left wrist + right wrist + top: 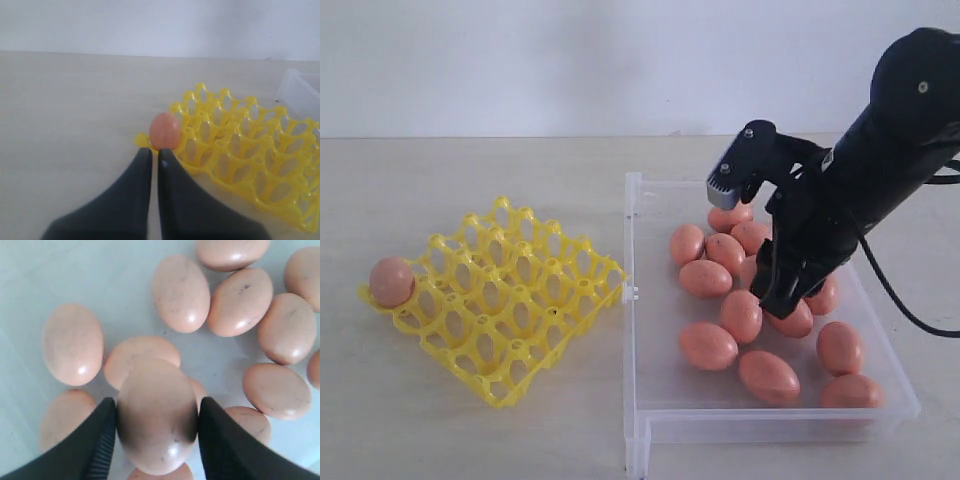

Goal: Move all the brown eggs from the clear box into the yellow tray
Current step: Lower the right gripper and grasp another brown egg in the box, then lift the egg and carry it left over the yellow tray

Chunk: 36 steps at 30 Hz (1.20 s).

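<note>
Right claw [156, 407] grips one brown egg [156, 435], with a black finger [100, 440] pressed against each of its sides. The wrist camera shows this egg over the loose ones, hiding parts of three of them. I cannot tell whether it is clear of them or touching. In the exterior view the claw points down into the middle of the clear box [632, 330], its tips right at the cluster, and the black arm [900, 130] slopes up and away to the right.

Around the claw, the other brown eggs [708, 345] lie on the box floor. Several are bunched and touching toward the far side, and a few lie more apart near the front wall. The box sits on the pale desk [470, 160], its left wall just beside the yellow tray [440, 348].

The tray rests at an angle to the box, one corner almost touching the box wall. A single egg [392, 281] sits in the cup at the tray's far-left corner, and the other cups show bare.

Left claw [154, 155] is closed on nothing, with only a thin slit between its dark fingers. It points at that lone egg from just outside the tray's corner.
</note>
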Tool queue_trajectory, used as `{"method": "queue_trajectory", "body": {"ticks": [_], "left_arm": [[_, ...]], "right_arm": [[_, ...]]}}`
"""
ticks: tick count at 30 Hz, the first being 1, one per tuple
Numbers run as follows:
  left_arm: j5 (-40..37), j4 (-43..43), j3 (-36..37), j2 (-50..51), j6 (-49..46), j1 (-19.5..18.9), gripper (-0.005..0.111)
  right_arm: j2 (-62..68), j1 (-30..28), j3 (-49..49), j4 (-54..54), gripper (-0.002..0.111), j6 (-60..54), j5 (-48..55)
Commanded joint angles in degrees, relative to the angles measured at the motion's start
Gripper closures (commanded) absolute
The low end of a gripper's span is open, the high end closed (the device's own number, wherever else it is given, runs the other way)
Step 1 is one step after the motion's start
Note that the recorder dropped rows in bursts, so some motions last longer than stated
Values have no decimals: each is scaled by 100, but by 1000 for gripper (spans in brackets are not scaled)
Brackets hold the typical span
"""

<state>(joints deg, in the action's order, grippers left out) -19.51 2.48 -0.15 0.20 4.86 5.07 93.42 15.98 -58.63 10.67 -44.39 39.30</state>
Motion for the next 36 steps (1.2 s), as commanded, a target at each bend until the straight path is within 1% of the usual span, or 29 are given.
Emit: {"method": "queue_trajectory", "body": {"ticks": [1, 4, 5, 8, 11, 13, 15, 19, 21, 23, 25, 27, 29, 30, 33, 35, 36], "left_arm": [[12, -16, 15, -20, 6, 22, 103], [12, -16, 15, -20, 6, 22, 103], [12, -16, 15, -20, 6, 22, 103], [12, -16, 15, -20, 6, 22, 103], [12, -16, 15, -20, 6, 22, 103], [12, -16, 15, -20, 6, 22, 103], [12, -16, 15, -20, 6, 22, 103], [12, -16, 15, -20, 6, 22, 103], [12, -16, 15, -20, 6, 22, 103], [12, -16, 15, -20, 6, 22, 103], [12, -16, 15, -20, 6, 22, 103], [12, -16, 15, -20, 6, 22, 103], [12, -16, 15, -20, 6, 22, 103], [12, -16, 15, -20, 6, 22, 103], [12, -16, 15, -20, 6, 22, 103], [12, -16, 15, -20, 6, 22, 103], [12, -16, 15, -20, 6, 22, 103]], "right_arm": [[-136, -5, 16, 520, 108, 611, -200], [-148, -5, 16, 1573, 108, 484, -534], [-148, -5, 16, 2070, 108, 338, -728], [-148, 5, 16, 4045, 108, -515, -1388], [-148, 66, 16, 7022, 108, -2093, -1881], [-148, 195, 16, 8928, 108, -3696, -1845], [-148, 338, -47, 8928, 108, -4270, -1546], [-148, 752, -84, 8928, 108, -4669, -888], [-148, 999, -84, 8928, 108, -4968, -797], [-148, 1232, -84, 8928, 108, -5575, -809], [-148, 1586, -84, 8928, 108, -6355, -1142], [-148, 2036, -84, 8864, 108, -7197, -2049], [-134, 2522, -84, 8422, 108, -7683, -3504], [-95, 2848, -84, 8072, 108, -7743, -4666], [-3, 3493, -98, 7259, 108, -7724, -7238], [36, 3727, -170, 7051, 108, -7482, -8135], [36, 3787, -225, 6998, 108, -7175, -8311]]}}
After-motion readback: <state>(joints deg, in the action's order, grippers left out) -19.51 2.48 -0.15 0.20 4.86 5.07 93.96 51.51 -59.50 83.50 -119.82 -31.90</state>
